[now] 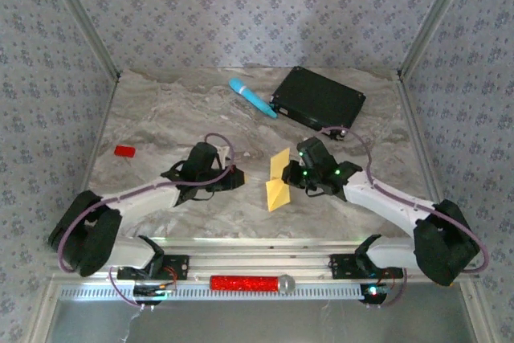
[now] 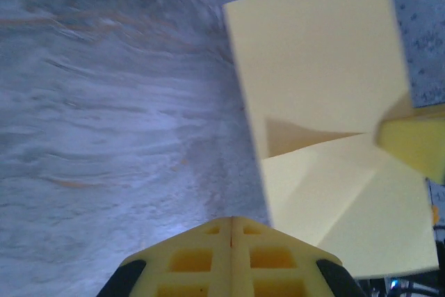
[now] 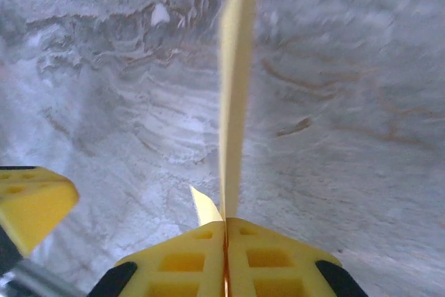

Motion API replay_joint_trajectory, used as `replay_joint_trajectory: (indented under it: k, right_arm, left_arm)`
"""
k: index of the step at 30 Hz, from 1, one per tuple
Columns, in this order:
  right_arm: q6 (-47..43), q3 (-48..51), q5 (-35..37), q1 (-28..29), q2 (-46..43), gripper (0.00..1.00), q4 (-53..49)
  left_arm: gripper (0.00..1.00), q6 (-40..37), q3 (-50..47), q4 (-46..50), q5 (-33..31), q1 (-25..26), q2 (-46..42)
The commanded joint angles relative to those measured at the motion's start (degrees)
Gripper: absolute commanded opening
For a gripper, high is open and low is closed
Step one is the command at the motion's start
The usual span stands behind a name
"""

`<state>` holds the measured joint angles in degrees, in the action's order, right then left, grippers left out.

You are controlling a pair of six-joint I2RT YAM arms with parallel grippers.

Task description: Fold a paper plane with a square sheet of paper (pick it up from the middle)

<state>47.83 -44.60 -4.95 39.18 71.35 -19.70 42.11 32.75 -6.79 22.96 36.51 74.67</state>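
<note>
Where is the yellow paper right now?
In the top view the paper is upright near the middle of the table, pinched in the right gripper, with the left gripper close on its left.

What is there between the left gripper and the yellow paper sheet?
Bare marble table, seen in the top view, between the left gripper and the sheet.

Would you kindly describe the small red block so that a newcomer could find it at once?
Look at the grey marble-patterned table, then along its left edge, well away from the black flat box and light-blue cylinder at the back. The small red block lies there alone, the only red thing on the tabletop.
</note>
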Motion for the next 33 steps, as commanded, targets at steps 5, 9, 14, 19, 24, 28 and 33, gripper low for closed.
replay_joint_trajectory:
  k: [5, 9, 14, 19, 24, 28, 33]
  right_arm:
    - [-2.7, -11.3, 27.6, 4.8, 1.4, 0.1, -33.6]
    - [-2.4, -19.0, 36.8, 8.0, 6.5, 0.1, -44.5]
    - [0.0, -29.2, 44.1, 12.2, 16.2, 0.09, -56.7]
    - [4.3, -34.3, 46.9, 15.7, 26.8, 0.09, -63.9]
    - [1.6, -34.6, 41.7, 17.5, 32.9, 0.11, -56.4]
    - [-1.9, -34.7, 32.9, 18.2, 36.1, 0.13, -47.2]
    - [-4.3, -35.1, 20.8, 18.1, 37.2, 0.17, -35.4]
  left_arm:
    - [0.09, 1.6, -6.0, 1.3, -3.0, -5.2, -8.5]
    - [0.12, 1.4, -8.3, 2.4, -3.2, -8.9, -11.8]
    - [0.14, 1.6, -10.4, 3.2, -2.9, -14.1, -14.9]
    - [0.14, 1.8, -11.8, 5.2, -2.7, -18.0, -18.3]
    - [0.15, 2.2, -13.4, 9.4, -4.3, -20.9, -23.7]
    - [0.19, 3.0, -14.8, 12.1, -5.9, -22.0, -28.0]
    - [0.23, 5.0, -16.3, 12.2, -4.6, -22.2, -31.5]
